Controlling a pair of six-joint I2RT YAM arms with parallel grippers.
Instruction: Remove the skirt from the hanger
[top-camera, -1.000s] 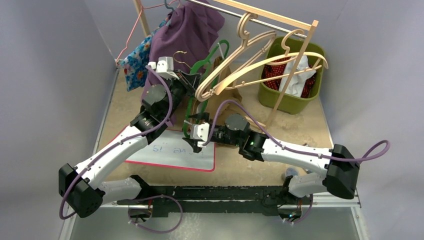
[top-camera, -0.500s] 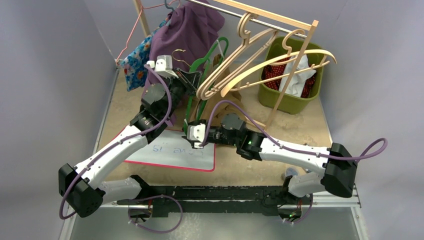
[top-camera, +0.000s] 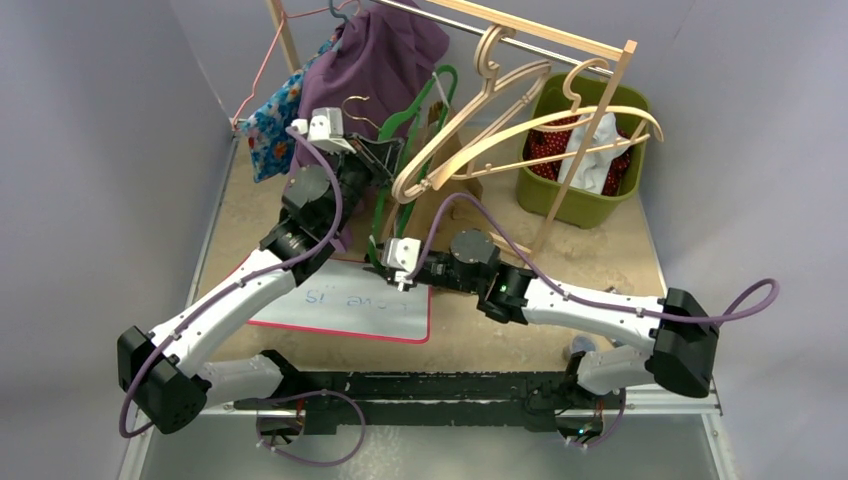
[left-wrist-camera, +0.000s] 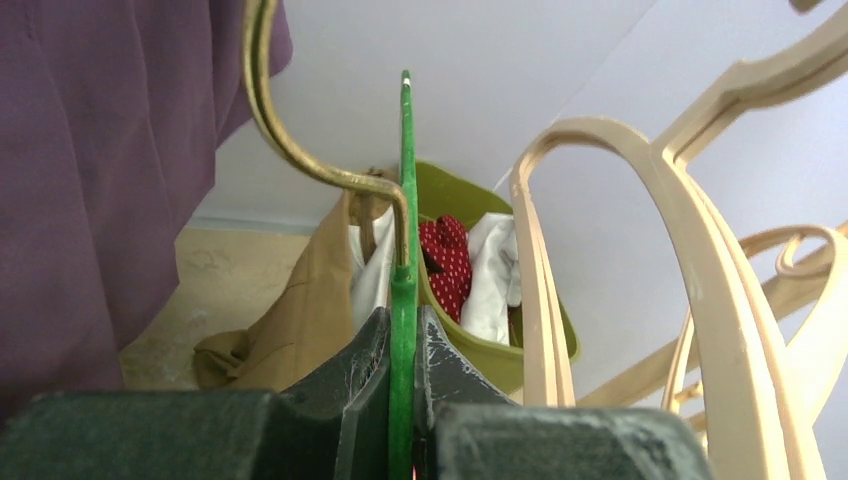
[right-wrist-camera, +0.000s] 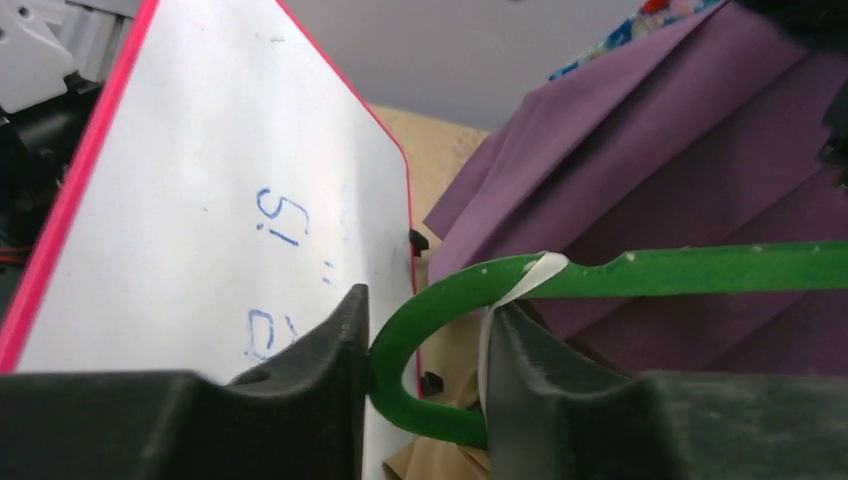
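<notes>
1. Left gripper (left-wrist-camera: 403, 330): jaws clamped flat on the neck of the green hanger (left-wrist-camera: 405, 180), one finger on each side and no gap showing. Arm raised toward the rack.
2. A gold wire hook (left-wrist-camera: 258, 60) curves down and meets the green hanger just above the left fingertips.
3. Right gripper (right-wrist-camera: 425, 365): jaws part-way apart, with the hanger's curved lower end between them. The bend touches one finger. Cannot tell whether the fingers are pressing it.
4. A white loop (right-wrist-camera: 520, 280) lies over the hanger arm at the notch and runs down beside the other right finger.
5. Skirt (left-wrist-camera: 290, 330): tan cloth, hanging from the green hanger between the two grippers, its lower folds near the table (top-camera: 600, 260). A tan patch also shows under the right gripper in the right wrist view.
6. Purple garment (left-wrist-camera: 100, 180) hangs just left of the hanger and behind its arm.
7. Pale wooden hangers (left-wrist-camera: 700, 300) hang tilted just right of the left gripper.
8. Whiteboard (right-wrist-camera: 200, 200), red-edged with blue writing, lies flat beneath the right gripper.
9. Green bin (top-camera: 575, 205), holding red dotted and white cloth, stands on the right, well apart.
</notes>
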